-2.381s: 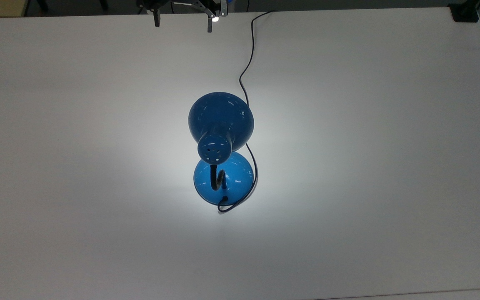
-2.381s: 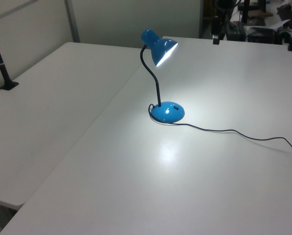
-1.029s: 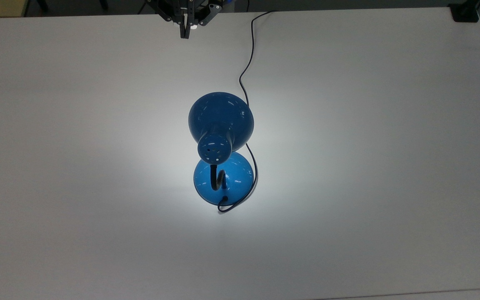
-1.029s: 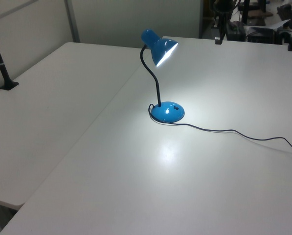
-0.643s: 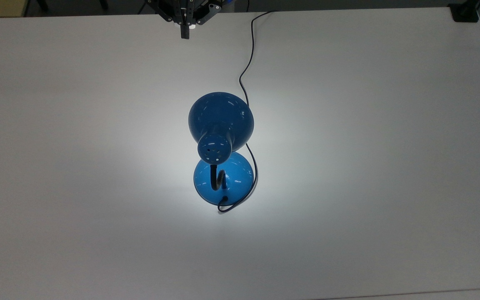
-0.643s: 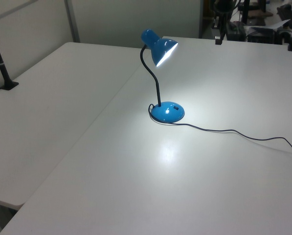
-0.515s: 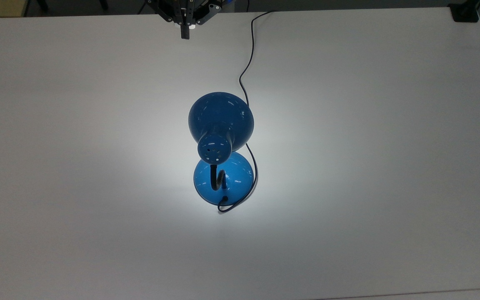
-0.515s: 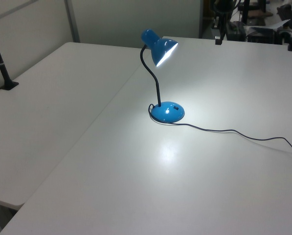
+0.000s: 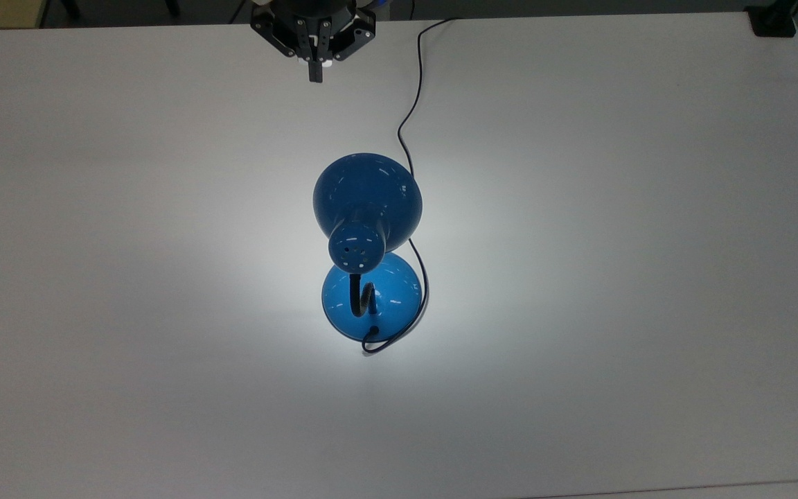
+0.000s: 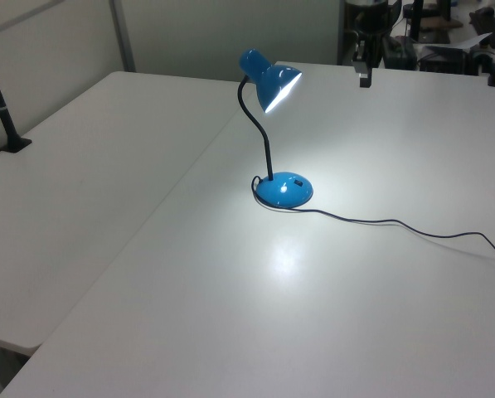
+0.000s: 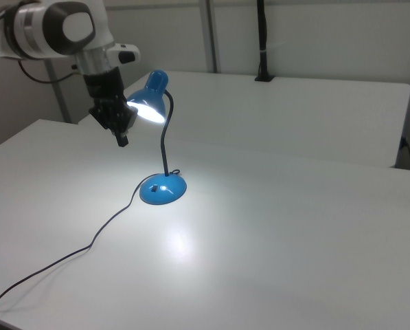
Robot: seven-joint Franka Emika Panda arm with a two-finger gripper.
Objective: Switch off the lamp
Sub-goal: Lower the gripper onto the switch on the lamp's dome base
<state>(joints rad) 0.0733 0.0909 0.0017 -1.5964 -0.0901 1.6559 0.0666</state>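
Fingers [image 9: 315, 75] pressed together (nothing held), well apart from lit lamp [image 9: 368, 246].

The pincer [image 9: 315, 73] points straight down, its fingers pressed together.

It looked like a robotics lab: a broad, plain white tabletop [image 10: 148, 249] stood against bare pale partition walls [image 11: 314, 34], a white robot arm [image 11: 60, 27] reached over it, and black clamped poles [image 10: 2, 108] (camera mounts, perhaps) rose at the edges beside cluttered equipment [image 10: 446, 33].
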